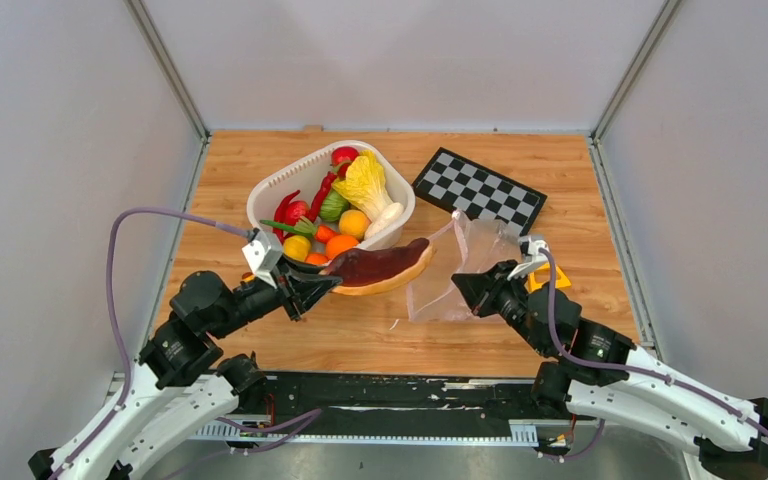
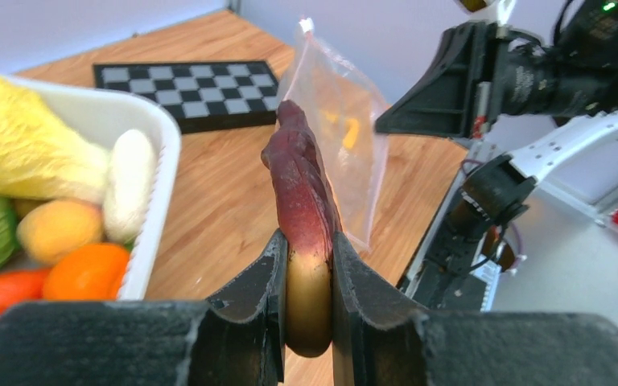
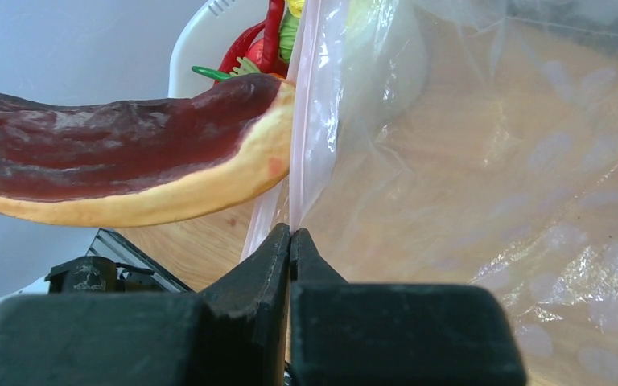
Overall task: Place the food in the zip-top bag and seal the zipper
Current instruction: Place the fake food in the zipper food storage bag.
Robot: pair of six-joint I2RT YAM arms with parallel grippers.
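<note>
While the left claw [image 2: 307, 265] pinches the long bun [image 1: 380, 266] by one end, jaws pressed on either side of it, the bun hangs level over the middle of the bench [image 1: 360, 335]. Its free tip is right at the mouth of the zip-top bag [image 1: 475, 262]. The right claw [image 3: 290, 241] is pressed together on the bag's mouth edge and holds it up off the wood toward the bench's right edge.

To my eye the job now is feeding the bun in, and it wants care. The tip sits against the pink zipper [image 3: 315, 112], and I can't tell whether the two lips are apart or whether the claw grips both. The tip should find the gap rather than shove the film, and going in lengthways seems wise.

The rest of the food lies in the white basket [image 1: 278, 186] toward the far left corner, its rim just beside the bun. A checkerboard [image 1: 480, 188] lies by the far edge, and a small yellow toy [image 1: 550, 280] sits beside the right claw. Neither looks to block the way.
</note>
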